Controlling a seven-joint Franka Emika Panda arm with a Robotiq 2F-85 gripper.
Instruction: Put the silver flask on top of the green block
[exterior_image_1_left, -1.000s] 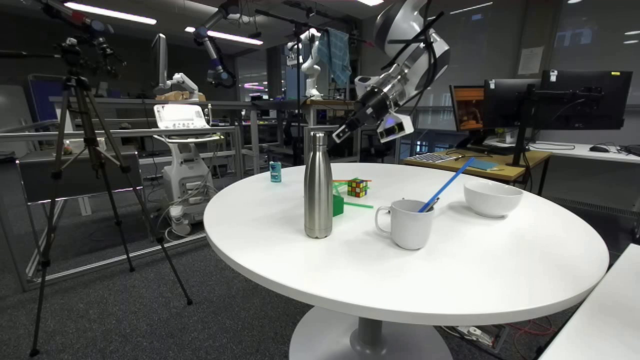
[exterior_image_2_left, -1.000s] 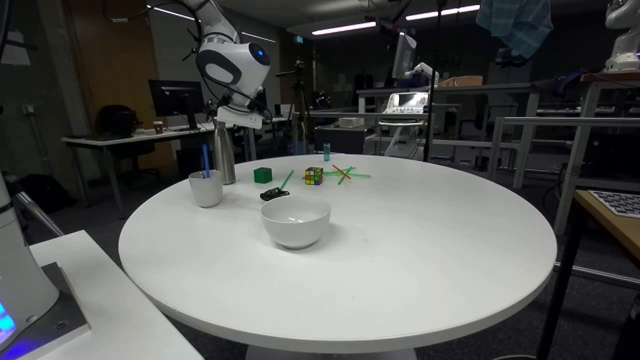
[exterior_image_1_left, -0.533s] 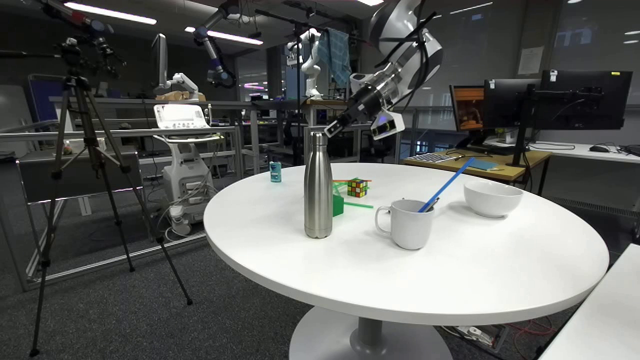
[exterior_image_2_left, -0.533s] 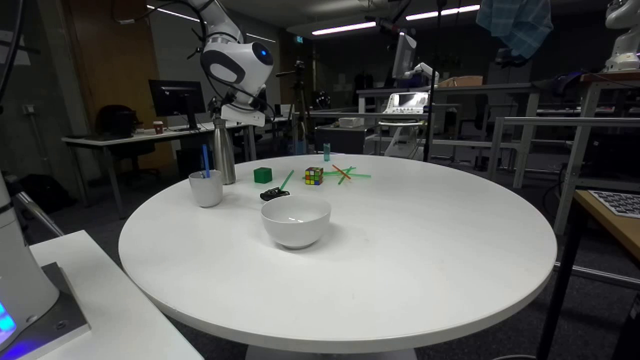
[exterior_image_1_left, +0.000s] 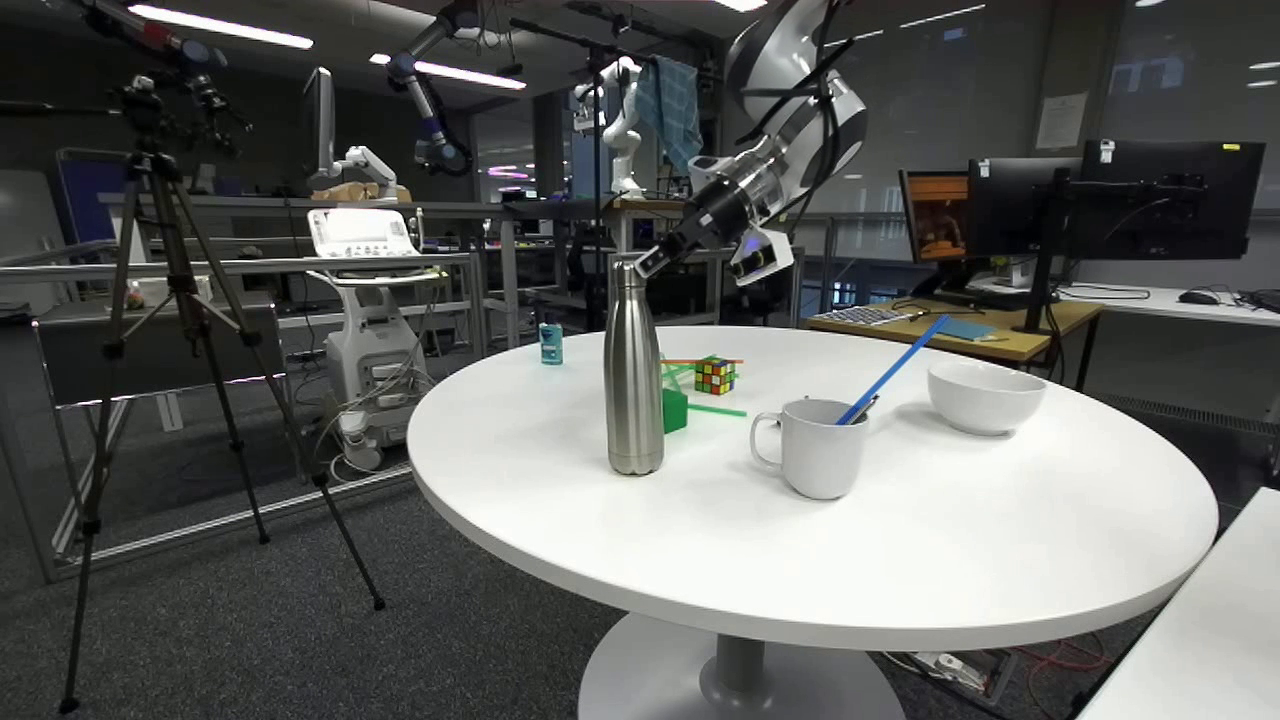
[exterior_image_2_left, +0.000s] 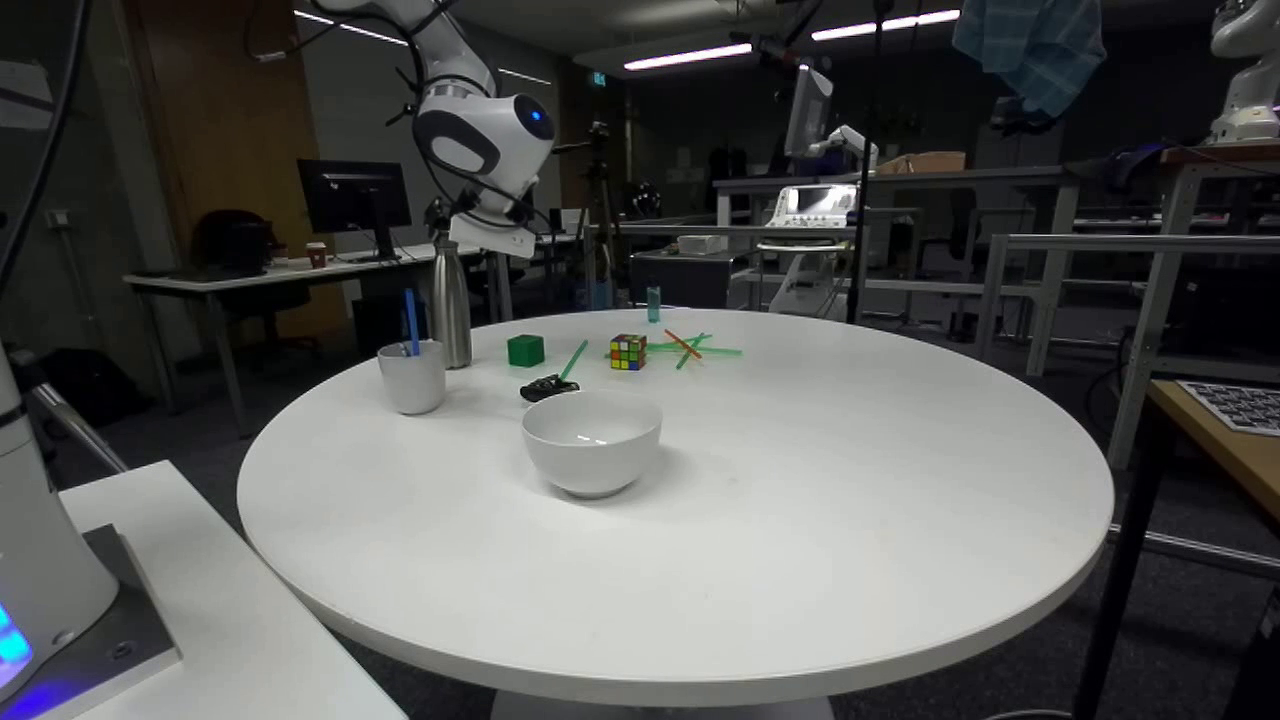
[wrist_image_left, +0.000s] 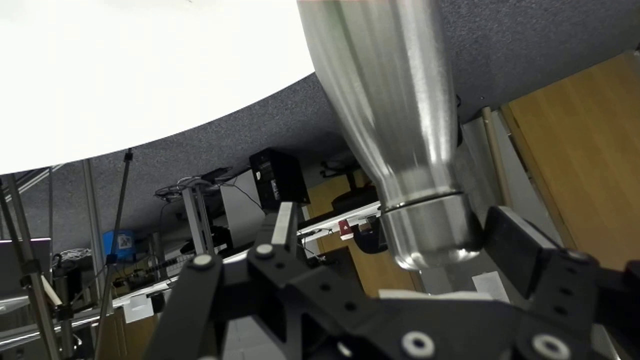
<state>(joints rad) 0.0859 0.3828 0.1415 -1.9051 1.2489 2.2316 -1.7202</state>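
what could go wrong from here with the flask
The silver flask appears to lean slightly, so a push from the open end effector might topple it. The cap sits much nearer one finger, so closing could shove it. The green block looks about flask-wide, so the flask may tip off once placed.

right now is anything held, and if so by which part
Nothing is held: the gripper is open, the cap of the flask near or touching one finger, clear of the other.
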